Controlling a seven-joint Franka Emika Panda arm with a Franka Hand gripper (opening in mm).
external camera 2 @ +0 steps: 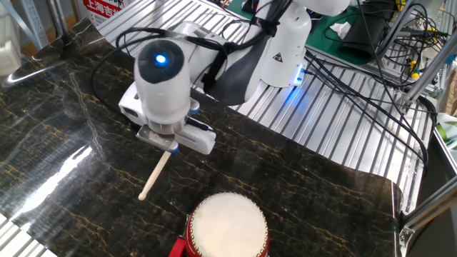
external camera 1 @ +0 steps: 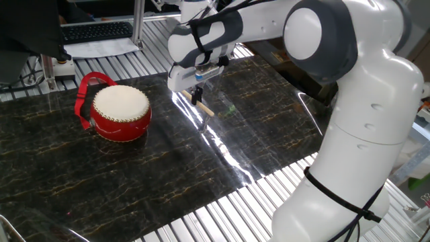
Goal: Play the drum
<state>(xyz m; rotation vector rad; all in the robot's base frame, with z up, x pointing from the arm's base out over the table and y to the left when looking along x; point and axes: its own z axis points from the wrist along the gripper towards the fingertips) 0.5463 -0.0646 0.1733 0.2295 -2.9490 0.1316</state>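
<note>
The drum (external camera 1: 121, 111) is small, round and red with a cream-white skin head and a red loop strap; it stands on the dark marble tabletop at the left. It also shows at the bottom of the other fixed view (external camera 2: 227, 227). My gripper (external camera 1: 197, 95) is shut on the middle part of a thin light wooden stick (external camera 2: 156, 175), which hangs slanted down from it above the tabletop. The stick's lower end (external camera 1: 206, 111) is right of the drum, apart from it. My fingers show below the hand (external camera 2: 175, 137).
The dark marble slab (external camera 1: 134, 168) lies on a ribbed metal table (external camera 1: 222, 215). A keyboard (external camera 1: 97, 30) and metal posts stand at the back left. The arm's base (external camera 2: 284, 50) and a mass of cables (external camera 2: 371, 78) fill the far right of the other fixed view.
</note>
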